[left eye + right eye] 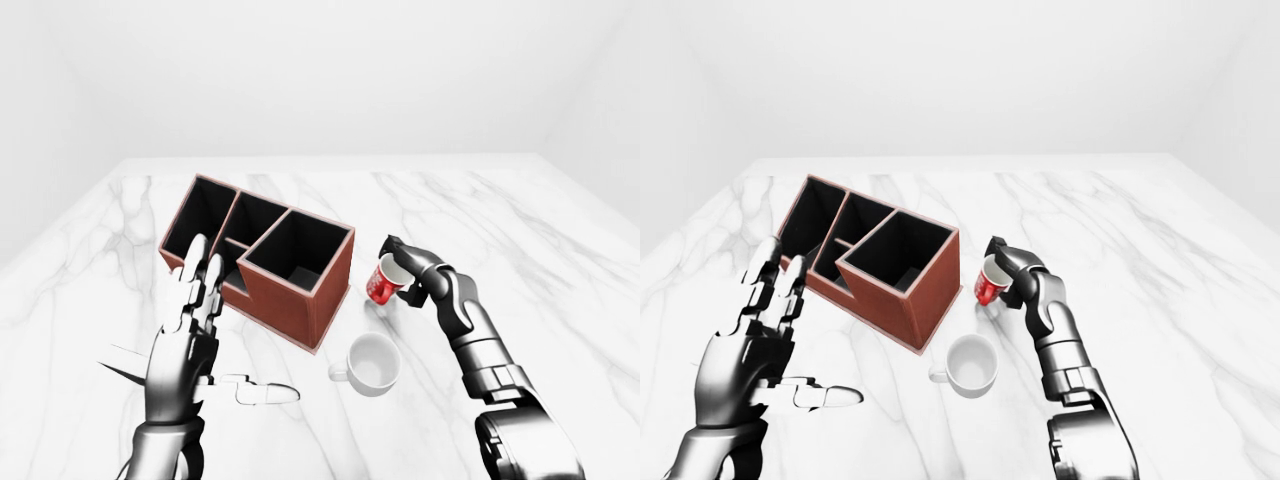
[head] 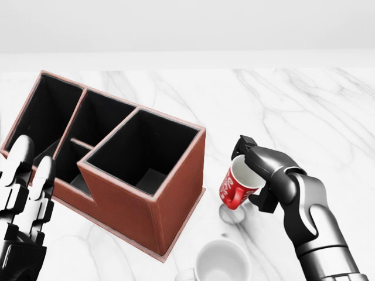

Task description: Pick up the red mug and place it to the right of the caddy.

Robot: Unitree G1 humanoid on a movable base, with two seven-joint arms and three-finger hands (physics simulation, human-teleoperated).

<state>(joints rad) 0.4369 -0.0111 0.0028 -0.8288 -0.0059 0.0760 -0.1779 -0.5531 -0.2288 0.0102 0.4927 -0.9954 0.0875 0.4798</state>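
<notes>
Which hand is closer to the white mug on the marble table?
Right. The right hand holds the red mug just beyond the white ceramic mug; the open left hand is beyond the caddy's other side.

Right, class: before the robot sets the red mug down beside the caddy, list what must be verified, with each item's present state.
1. Right hand closed on red mug: ok.
2. Mug upright: not ok, tilted.
3. Mug lies right of caddy in head view: ok.
4. Mug resting on table: not ok, lifted.
5. White mug apart from red mug: ok.
6. Left hand open, holding nothing: ok.
</notes>
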